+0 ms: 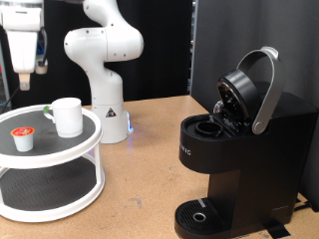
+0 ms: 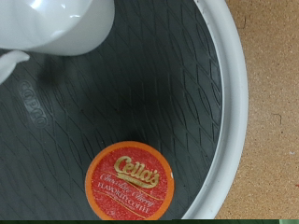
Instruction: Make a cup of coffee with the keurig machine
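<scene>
The white cup [image 1: 68,117] stands on the top shelf of a round white two-tier stand [image 1: 88,149], its handle with a green mark turned to the exterior view's left. A small white pod [image 1: 22,136] with a red-orange top sits beside it. My gripper [image 1: 25,82] hangs above the pod at the exterior view's top left, holding nothing. The wrist view looks down on the pod [image 2: 130,180] and part of the cup [image 2: 61,23]; no fingers show there. The black keurig machine [image 1: 239,149] stands at the right with its lid and silver handle raised.
The robot's white base [image 1: 100,70] stands behind the stand on the brown tabletop. The stand's white rim [image 2: 234,93] curves around a dark mesh mat. A black backdrop stands behind the machine. The machine's round drip base [image 1: 204,217] holds nothing.
</scene>
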